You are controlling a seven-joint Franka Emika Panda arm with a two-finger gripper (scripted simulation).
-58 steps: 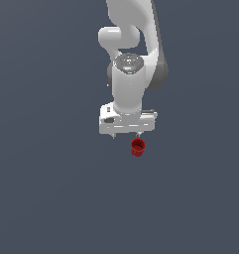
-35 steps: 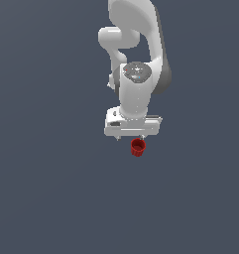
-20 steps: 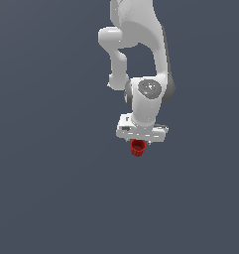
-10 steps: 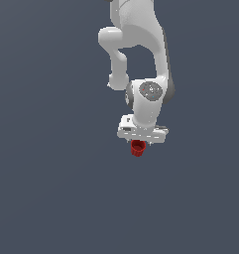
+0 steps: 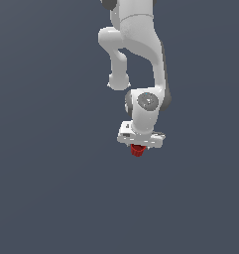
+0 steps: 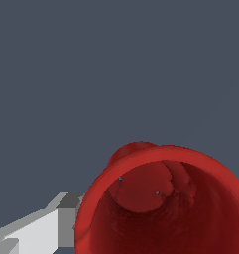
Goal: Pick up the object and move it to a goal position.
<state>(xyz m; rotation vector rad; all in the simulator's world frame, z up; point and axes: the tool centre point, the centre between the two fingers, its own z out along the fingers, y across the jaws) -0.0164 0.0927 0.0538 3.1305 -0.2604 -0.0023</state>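
The table (image 5: 46, 163) is the biggest thing around me, a flat dark grey-blue expanse that fills both views edge to edge, plain and unmarked.

Next is my arm (image 5: 136, 44), white and jointed, coming down from the top of the exterior view, bending at a rounded elbow, then dropping to a round wrist joint and the broad white hand block beneath it. Only the exterior view shows any of this; the wrist view sees none of the arm above the hand.

My fingers (image 5: 138, 148) sit under that hand block, and in the exterior view their tips just show below the block, one on each side of the cup, but from there I cannot tell how close they stand. The wrist view gives me one grey-and-white finger (image 6: 51, 223), just beside the cup's outer wall at the rim, apparently touching it; the other finger is out of sight. I cannot tell for sure whether I am clamped on the cup.

The red cup (image 5: 137, 151) is smallest. In the exterior view it is a small red stub poking out directly below my hand. The wrist view looks straight into its mouth (image 6: 160, 208): a wide round rim, lumpy red inner walls and a narrower bottom.
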